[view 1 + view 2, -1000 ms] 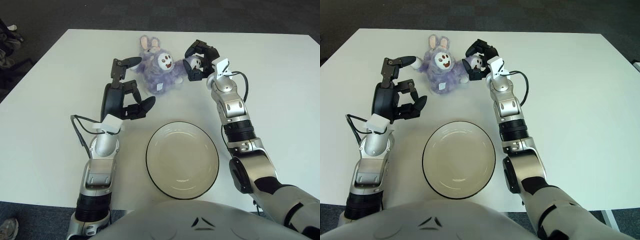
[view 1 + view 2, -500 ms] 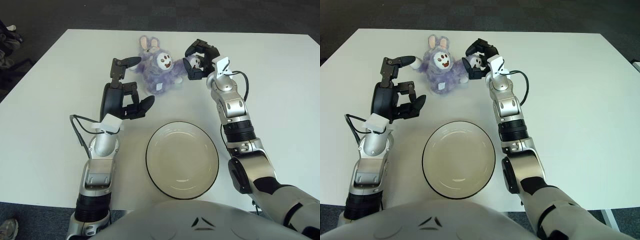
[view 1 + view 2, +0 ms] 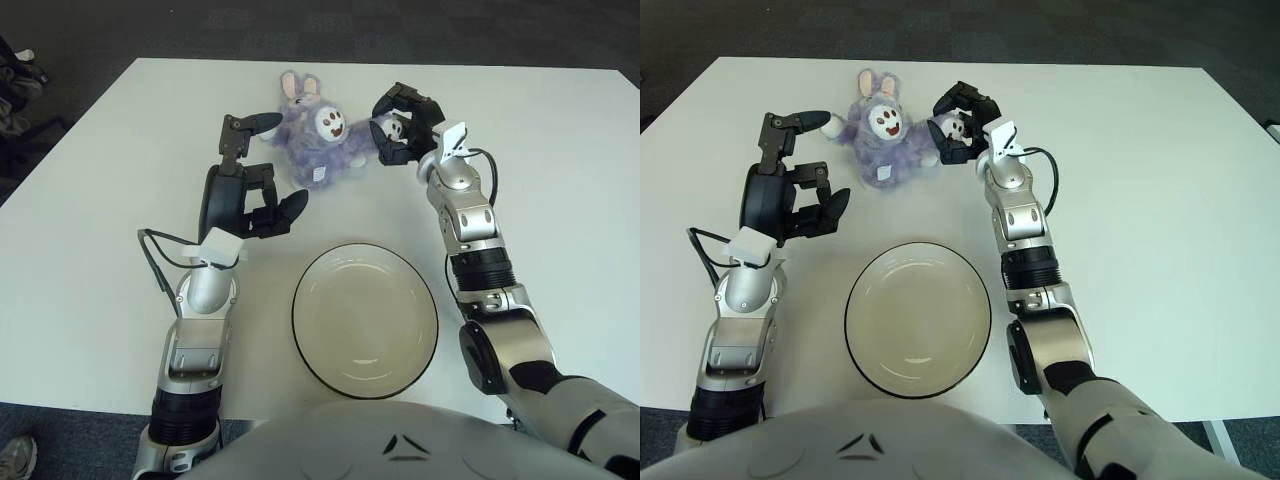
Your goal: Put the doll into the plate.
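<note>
Left eye: right hand (image 3: 403, 125) has shifted slightly right since a second ago, fingers curled around the doll (image 3: 318, 140)'s paw, doll barely moved, lying on the worktop (image 3: 560, 200) past the plate (image 3: 365, 318). Grip looks set; lift not begun. Left hand (image 3: 248, 195) sits just left of doll, fingers half-spread, holding nothing, top finger near the doll's side.

Right eye: same. Right fingers (image 3: 962, 97) wrap the paw; doll well apart from plate, nothing in plate.
</note>
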